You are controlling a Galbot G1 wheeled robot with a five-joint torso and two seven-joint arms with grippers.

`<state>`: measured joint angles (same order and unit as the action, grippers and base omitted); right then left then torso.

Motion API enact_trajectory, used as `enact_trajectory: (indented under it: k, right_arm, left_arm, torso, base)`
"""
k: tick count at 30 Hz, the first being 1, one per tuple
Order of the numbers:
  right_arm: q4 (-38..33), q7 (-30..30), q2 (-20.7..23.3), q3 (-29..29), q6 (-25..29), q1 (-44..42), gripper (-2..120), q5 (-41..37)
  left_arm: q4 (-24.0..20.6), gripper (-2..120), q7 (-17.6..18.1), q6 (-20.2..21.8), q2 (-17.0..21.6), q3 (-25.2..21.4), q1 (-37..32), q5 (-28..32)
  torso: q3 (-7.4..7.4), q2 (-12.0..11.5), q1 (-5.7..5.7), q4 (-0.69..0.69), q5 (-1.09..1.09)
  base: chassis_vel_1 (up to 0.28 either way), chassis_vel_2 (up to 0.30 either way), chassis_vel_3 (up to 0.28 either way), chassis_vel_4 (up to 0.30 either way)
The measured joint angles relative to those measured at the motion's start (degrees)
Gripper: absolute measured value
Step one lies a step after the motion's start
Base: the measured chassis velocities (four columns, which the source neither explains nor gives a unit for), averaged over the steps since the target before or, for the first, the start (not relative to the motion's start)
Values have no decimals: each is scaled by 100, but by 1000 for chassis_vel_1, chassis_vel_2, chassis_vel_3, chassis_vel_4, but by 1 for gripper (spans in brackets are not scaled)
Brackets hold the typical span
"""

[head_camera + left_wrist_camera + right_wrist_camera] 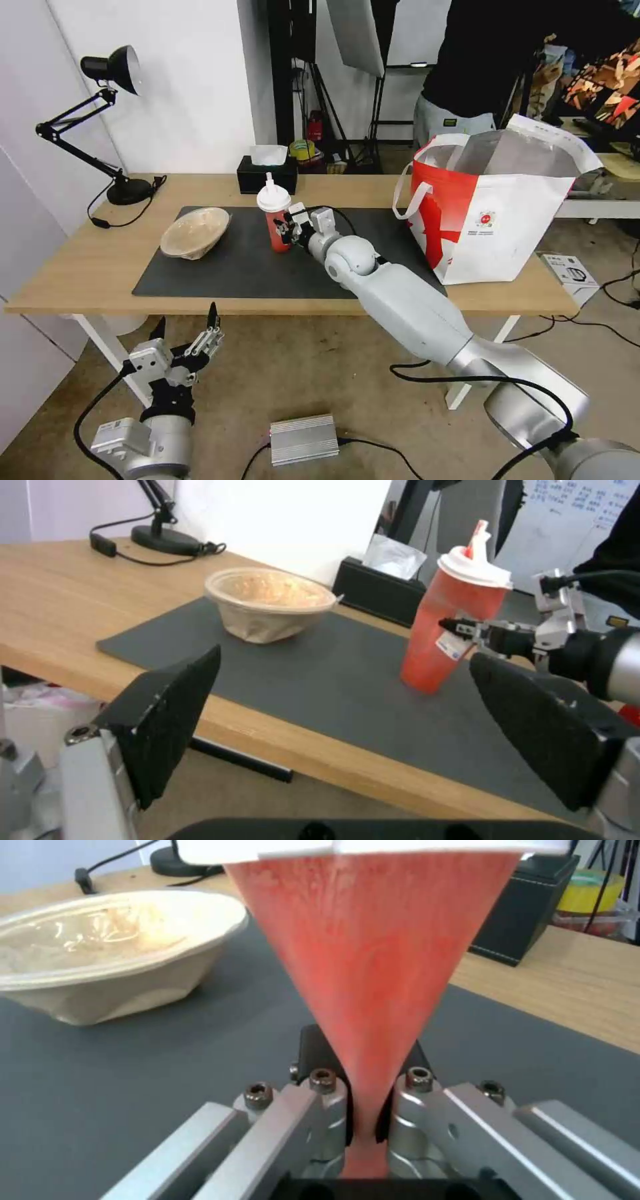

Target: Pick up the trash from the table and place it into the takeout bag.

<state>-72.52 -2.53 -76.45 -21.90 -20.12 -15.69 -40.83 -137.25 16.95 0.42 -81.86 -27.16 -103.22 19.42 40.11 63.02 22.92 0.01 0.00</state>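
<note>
One tapered red cup point(278, 227) between metal jaws.

A black desk lamp point(110, 120) stands at the worktop's far left corner, its cord point(117, 212) trailing beside its base. A black tissue box point(267, 173) sits at the far edge. A silver metal box point(303, 439) lies on the floor.

Red cup point(275, 225) with white domed lid, upright mid-mat, pinched by the right gripper point(285, 230). Beige bowl point(195, 232) tilted, left. Takeout bag point(497, 213) open, right on table point(80, 267).
</note>
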Motion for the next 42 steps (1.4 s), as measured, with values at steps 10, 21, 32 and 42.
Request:
enact_trajectory:
  k: [10,21,32,42]
  right_arm:
    - [-1146,-186,541,286,-213,-84,4,-421]
    - [-2274,-409,1178,386,-475,-173,4,-799]
    - [-3047,-724,1546,628,-626,-119,4,-1204]
    - [-3219,-934,1713,815,-842,25,4,-1334]
  left_arm:
    - [3,100,4,7,-13,26,0,-21]
    - [-15,100,6,21,20,34,1,-27]
    - [-43,100,6,30,-2,40,-15,-31]
    - [-40,100,0,34,-85,111,-5,-107]
  torso:
    - [0,0,0,0,0]
    - [0,0,0,-1,0]
    - [-1,1,0,-1,0]
    - [0,1,0,0,0]
  base:
    - [0,0,0,0]
    - [0,0,0,0]
    - [0,0,0,0]
    - [0,0,0,0]
